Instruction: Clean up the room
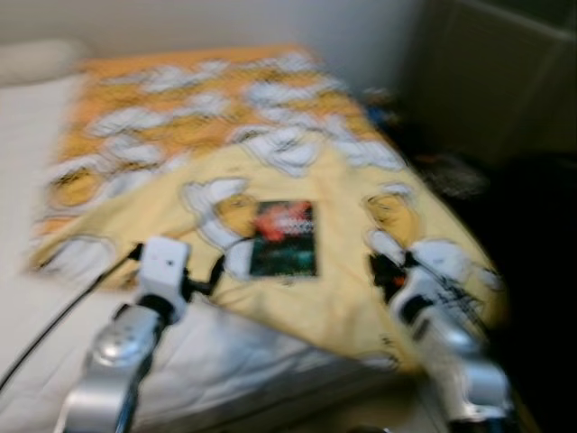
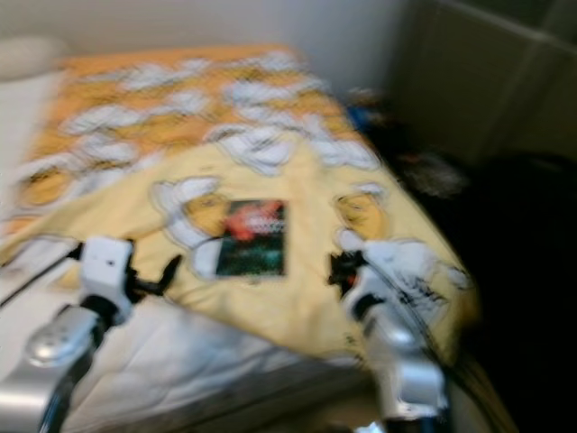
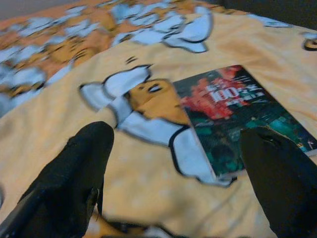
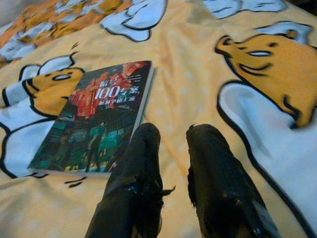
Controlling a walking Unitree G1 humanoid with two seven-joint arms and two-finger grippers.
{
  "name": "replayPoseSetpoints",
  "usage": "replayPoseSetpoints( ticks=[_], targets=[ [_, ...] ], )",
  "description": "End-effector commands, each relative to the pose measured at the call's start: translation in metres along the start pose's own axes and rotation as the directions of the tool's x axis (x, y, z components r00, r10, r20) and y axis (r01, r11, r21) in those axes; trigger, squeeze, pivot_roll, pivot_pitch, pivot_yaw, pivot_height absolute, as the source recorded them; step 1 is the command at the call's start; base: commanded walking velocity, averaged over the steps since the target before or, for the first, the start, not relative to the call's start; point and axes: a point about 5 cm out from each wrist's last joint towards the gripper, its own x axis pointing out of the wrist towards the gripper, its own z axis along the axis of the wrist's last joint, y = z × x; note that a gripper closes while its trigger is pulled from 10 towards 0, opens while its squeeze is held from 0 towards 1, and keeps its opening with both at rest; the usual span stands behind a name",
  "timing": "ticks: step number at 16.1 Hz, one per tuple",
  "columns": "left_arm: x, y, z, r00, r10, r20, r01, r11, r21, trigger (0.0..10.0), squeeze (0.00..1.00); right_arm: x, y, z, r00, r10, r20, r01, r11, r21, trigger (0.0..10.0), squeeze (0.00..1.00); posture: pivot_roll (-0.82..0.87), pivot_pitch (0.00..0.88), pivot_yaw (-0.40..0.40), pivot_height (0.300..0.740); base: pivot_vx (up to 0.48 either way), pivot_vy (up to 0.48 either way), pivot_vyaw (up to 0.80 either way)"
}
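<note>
Yellow-and-orange cartoon-print blanket (image 1: 270,135) covered the bed (image 1: 234,352), with white sheet showing along the near edge and down the robot's left side. Head views were blurred. A dark book (image 1: 284,238) with a red and teal cover lay flat on the blanket, near the front edge of the bed, roughly midway between the two arms. White lettering with "100" was readable on the cover in the wrist views; the rest was too small to tell.

Left gripper (image 3: 178,183) was held well above the blanket, just short of the book's near corner. Its two black fingers (image 3: 74,173) were spread wide apart, one off to the side over bare blanket, the other overlapping the book's edge in the wrist view. Nothing was between them but fabric, and they weren't touching the book.

Right gripper (image 4: 173,163) hovered over the blanket just beside the book's long edge, on the robot's right of it. Its fingers (image 4: 138,168) were nearly pressed together, only a thin gap between them, gripping nothing. One finger tip sat close to the book edge in the wrist view, but wasn't touching it.

A pale pillow (image 1: 36,61) lay at the far left corner of the bed. Dark clutter (image 1: 451,171) sat on the floor past the bed's right side, too blurred to identify. A black cable (image 1: 63,316) ran along the left arm.
</note>
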Motion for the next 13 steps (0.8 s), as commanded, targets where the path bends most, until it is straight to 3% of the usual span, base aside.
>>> replayPoseSetpoints(
  ticks=[1,3,6,8,13],
  targets=[
    [0.004,-0.004,0.004,0.999,-0.028,0.016,0.028,1.0,-0.001,10.0,0.96,-0.002,-0.007,0.009,0.999,-0.035,0.036,0.036,0.999,-0.026,10.0,1.0,-0.02,0.0,0.047,0.74,0.0,0.48,-0.8],
    [0.006,-0.004,0.006,0.999,-0.033,0.023,0.034,0.999,-0.027,10.0,0.96,-0.005,-0.008,0.01,0.997,-0.061,0.042,0.063,0.997,-0.045,10.0,1.0,-0.03,0.0,0.056,0.74,0.0,0.345,-0.8],
    [0.007,-0.005,0.008,0.998,-0.02,0.06,0.027,0.993,-0.117,10.0,0.95,-0.004,-0.007,0.013,0.993,-0.105,0.06,0.111,0.986,-0.123,10.0,1.0,-0.03,0.0,0.059,0.74,0.0,0.0,0.0],
    [0.007,-0.006,0.008,0.998,-0.016,0.056,0.022,0.995,-0.101,10.0,0.96,-0.003,-0.002,0.017,0.997,-0.043,0.061,0.052,0.985,-0.164,10.0,1.0,-0.03,0.0,0.051,0.74,0.0,-0.371,0.0],
    [0.005,-0.006,0.007,0.999,0.009,0.051,-0.004,0.995,-0.101,10.0,0.96,0.005,0.004,0.02,0.999,0.034,0.036,-0.027,0.983,-0.183,10.0,1.0,-0.01,0.0,0.03,0.74,0.0,-0.48,0.8]
  ],
)
